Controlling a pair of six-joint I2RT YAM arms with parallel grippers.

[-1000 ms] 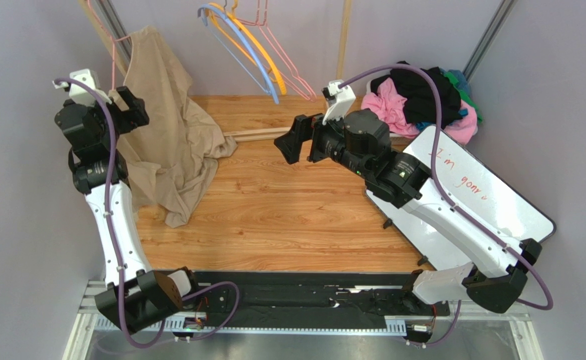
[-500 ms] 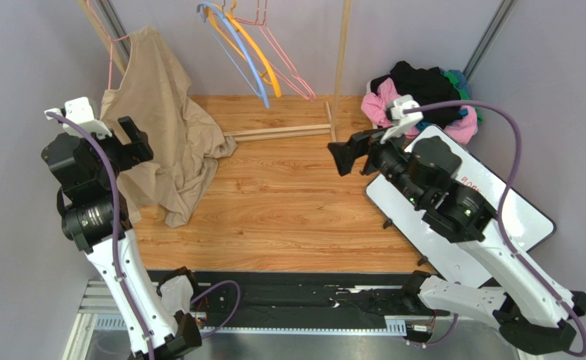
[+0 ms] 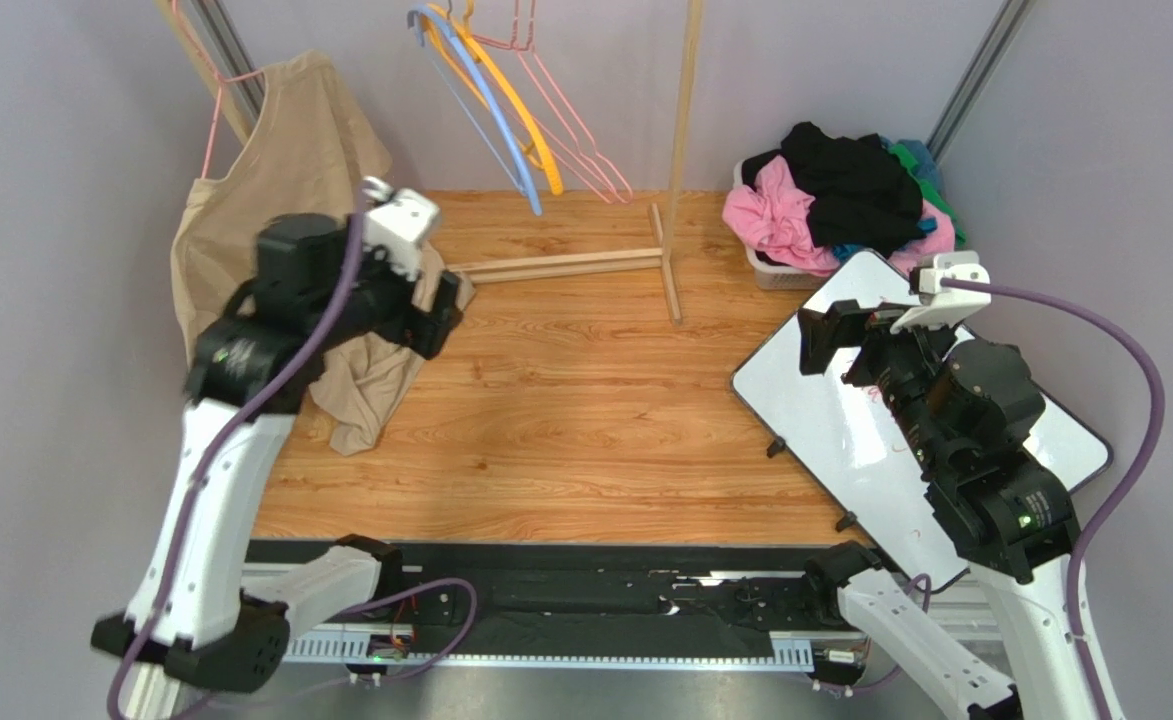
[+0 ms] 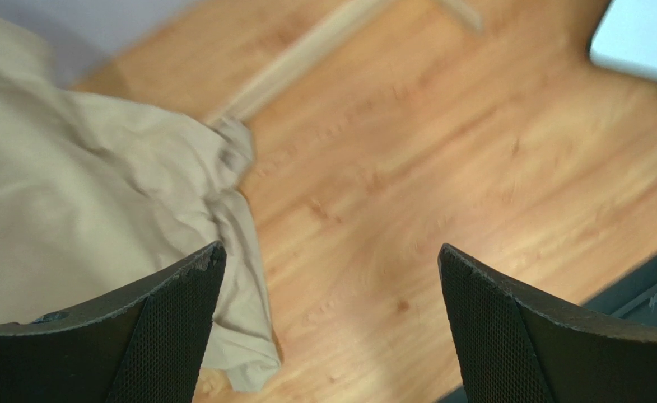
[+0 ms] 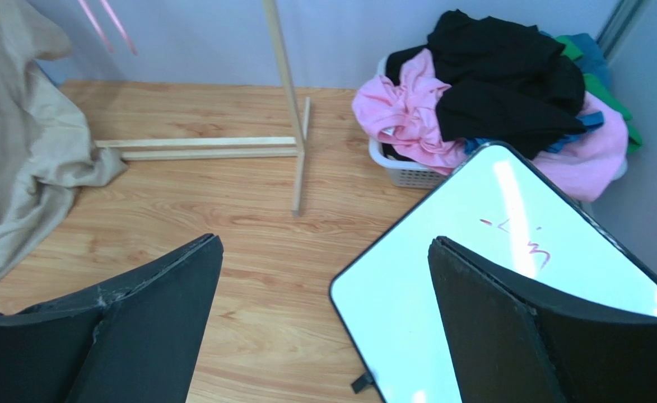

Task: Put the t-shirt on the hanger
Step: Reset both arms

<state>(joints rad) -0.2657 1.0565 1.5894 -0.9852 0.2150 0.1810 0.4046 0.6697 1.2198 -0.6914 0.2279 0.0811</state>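
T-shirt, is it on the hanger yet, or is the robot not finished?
Looks nearly done. The tan t-shirt hangs from the pink wire hanger at the back left, its bottom end crumpled on the wooden table. Nothing is in hand: left gripper and right gripper are open and empty. Left, maybe: checking both shoulders sit on the hanger; I cannot tell that from here.

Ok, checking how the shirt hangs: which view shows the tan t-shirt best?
Top external: the tan cloth t-shirt hangs on the thin pink wire hanger, neck to hem, the left arm covering some. Left wrist shows blurred lower folds; right wrist only one edge.
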